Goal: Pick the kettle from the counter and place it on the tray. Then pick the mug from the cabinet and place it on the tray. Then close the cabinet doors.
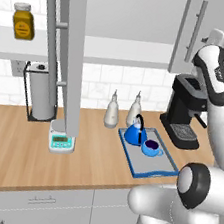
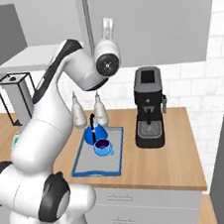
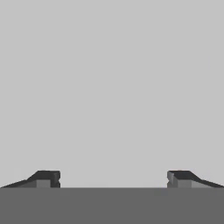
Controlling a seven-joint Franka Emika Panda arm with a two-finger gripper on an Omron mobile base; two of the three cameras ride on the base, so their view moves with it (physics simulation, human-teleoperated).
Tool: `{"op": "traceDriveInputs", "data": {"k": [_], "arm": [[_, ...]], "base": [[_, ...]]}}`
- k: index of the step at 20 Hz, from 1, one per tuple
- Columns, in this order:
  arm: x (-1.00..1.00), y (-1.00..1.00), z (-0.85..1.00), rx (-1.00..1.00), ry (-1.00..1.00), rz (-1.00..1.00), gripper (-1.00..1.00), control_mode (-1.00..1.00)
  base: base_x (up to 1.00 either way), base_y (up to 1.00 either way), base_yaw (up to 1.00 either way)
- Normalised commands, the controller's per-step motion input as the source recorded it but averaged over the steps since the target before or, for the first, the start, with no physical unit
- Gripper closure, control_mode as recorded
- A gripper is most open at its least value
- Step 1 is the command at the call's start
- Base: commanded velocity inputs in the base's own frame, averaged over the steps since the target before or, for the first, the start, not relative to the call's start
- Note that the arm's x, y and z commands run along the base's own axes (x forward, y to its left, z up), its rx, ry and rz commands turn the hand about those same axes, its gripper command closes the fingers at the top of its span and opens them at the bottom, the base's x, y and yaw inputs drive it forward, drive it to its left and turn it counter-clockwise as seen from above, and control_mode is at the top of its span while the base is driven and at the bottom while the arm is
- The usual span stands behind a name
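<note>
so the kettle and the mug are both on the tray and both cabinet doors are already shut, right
Not quite. The kettle and the mug do sit on the tray, but the cabinet doors are not shut: in the left base view the left door swings out over the counter and the right door stands ajar.

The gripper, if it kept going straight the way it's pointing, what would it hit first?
Most likely the right cabinet door. The gripper, jaws wide open and empty, faces a flat plain grey surface in the hand view, and the base views put the hand up by that door. How near is unclear.
</note>
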Motion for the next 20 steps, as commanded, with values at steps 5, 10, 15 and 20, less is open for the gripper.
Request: {"op": "traceDriveInputs", "data": {"k": [5, 10, 15, 20], "arm": [[1.0, 0.13, -0.17, 0.0, 0.02, -0.13, -1.0, -1.0], [1.0, 0.0, -0.27, 0.0, 0.02, -0.12, -1.0, -1.0], [0.81, 0.0, -0.18, 0.0, 0.02, -0.03, -1.0, -1.0], [0.18, -0.04, 0.0, -0.02, 0.05, 0.0, -1.0, -1.0]], "base": [[0.0, 0.0, 0.0], [0.0, 0.0, 0.0], [0.0, 0.0, 0.0], [0.0, 0.0, 0.0]]}}
